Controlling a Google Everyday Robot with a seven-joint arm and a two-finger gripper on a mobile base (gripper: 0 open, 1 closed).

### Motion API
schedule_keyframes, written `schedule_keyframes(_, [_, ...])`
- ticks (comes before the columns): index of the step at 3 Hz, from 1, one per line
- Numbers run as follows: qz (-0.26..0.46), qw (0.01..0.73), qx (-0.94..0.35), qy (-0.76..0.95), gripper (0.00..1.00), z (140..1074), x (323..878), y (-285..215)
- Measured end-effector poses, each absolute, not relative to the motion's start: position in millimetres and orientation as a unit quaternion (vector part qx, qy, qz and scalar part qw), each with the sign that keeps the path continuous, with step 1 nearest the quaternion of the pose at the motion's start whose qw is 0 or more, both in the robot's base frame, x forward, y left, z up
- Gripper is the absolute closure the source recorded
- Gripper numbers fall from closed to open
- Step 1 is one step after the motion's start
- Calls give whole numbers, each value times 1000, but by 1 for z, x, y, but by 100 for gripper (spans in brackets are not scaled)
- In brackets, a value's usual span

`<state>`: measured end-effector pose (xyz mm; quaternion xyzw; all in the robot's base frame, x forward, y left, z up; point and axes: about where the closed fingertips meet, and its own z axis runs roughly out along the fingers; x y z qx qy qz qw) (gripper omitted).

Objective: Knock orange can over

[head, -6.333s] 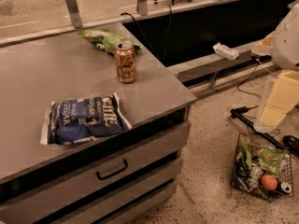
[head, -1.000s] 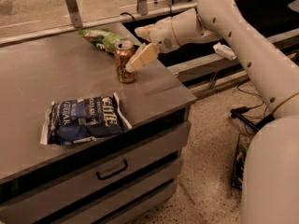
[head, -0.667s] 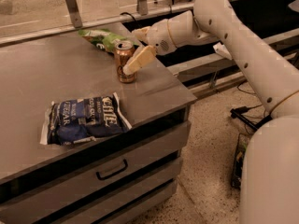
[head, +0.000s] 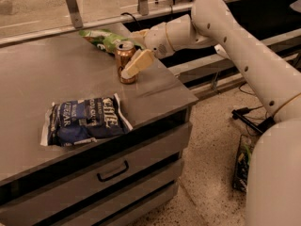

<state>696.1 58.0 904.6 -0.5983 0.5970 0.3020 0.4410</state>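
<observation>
Orange can (head: 122,56) upright near countertop (head: 56,81) corner. Gripper (head: 130,54) at its right flank, jaws seemingly spread, fingers astride the can: placed for a sideways grasp, not a shove.

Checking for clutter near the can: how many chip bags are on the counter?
2. A blue Kettle chip bag lies front left on the counter; a green chip bag lies at the back, behind the orange can, where the pincer is. None seem hidden.
</observation>
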Motion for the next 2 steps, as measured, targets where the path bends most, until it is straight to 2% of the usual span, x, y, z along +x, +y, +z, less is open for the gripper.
schedule_keyframes(1, [302, 452, -592, 595, 0, 903, 696, 56])
schedule_keyframes(2, [304, 462, -584, 594, 18, 901, 696, 54])
